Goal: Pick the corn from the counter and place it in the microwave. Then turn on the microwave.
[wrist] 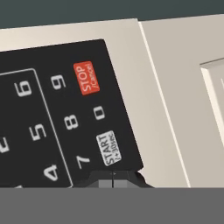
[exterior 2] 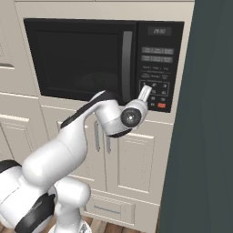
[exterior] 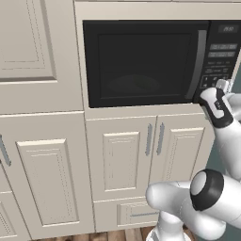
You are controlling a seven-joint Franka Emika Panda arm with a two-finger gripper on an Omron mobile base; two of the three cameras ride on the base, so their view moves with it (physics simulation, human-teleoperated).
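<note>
— What is carrying everything here?

— A cream cabinet wall [exterior: 42, 155] is holding the microwave [exterior: 141, 61] in a recess, with the microwave sitting on a cream ledge [exterior: 141, 112] over two panelled doors [exterior: 122, 160].

— And underneath?

— A drawer front [exterior: 136, 212] is sitting below the doors, and a strip of wooden floor [exterior: 117, 235] is showing at the bottom.

Hand cam close on keypad [wrist: 65, 118] (bases: microwave [exterior: 146, 63])

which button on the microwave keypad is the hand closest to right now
The white START button: it sits just above the shut hand, while the red STOP button lies farther up the keypad.
</note>
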